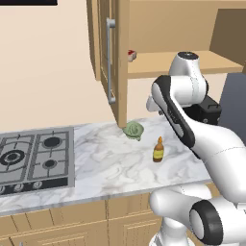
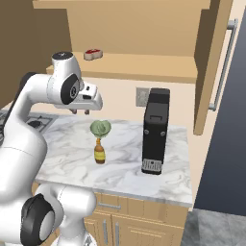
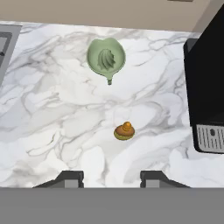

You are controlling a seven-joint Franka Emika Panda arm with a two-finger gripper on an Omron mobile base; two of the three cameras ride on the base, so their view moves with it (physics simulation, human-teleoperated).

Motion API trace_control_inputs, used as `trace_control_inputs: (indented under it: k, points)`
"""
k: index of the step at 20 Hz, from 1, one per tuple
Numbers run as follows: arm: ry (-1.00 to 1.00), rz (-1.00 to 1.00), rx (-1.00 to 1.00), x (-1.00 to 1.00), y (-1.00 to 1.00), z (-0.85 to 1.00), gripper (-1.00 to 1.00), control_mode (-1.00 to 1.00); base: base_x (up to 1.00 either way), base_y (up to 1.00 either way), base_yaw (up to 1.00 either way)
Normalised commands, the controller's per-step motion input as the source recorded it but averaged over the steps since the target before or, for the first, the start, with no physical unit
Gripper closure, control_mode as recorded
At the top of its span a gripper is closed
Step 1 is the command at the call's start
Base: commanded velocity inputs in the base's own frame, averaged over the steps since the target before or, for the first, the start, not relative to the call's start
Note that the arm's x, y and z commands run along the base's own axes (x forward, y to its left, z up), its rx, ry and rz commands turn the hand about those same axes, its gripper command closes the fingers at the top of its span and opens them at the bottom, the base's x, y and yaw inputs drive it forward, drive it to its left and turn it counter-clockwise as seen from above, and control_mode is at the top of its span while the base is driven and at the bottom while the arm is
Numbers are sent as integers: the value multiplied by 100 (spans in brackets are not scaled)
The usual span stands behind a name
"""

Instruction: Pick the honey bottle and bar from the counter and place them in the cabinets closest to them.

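Marble counter [image 3: 52, 113], honey bottle [image 3: 124, 131] under open jaws

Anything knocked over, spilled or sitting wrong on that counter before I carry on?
Nothing stands out. The honey bottle stands upright on the counter, apart from the green lump and the black machine. The bar lies flat on the cabinet shelf. The open claw hangs above the bottle, empty.

Beige wall [image 1: 43, 72], gas hob [image 1: 33, 156] (three burners in view), black appliance [image 2: 154, 129], grey floor [image 2: 216, 228]
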Motion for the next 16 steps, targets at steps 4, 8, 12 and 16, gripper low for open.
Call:
trace_control_inputs:
  k: [4,8,12,16]
  points:
    - [0,0,0,0,-1,-3,-100,-100,0,0,0]
    - [0,0,0,0,0,-1,-100,-100,0,0,0]
    - [0,0,0,0,-5,-7,-100,-100,0,0,0]
    - [1,0,-1,0,-4,-19,-100,-100,0,0,0]
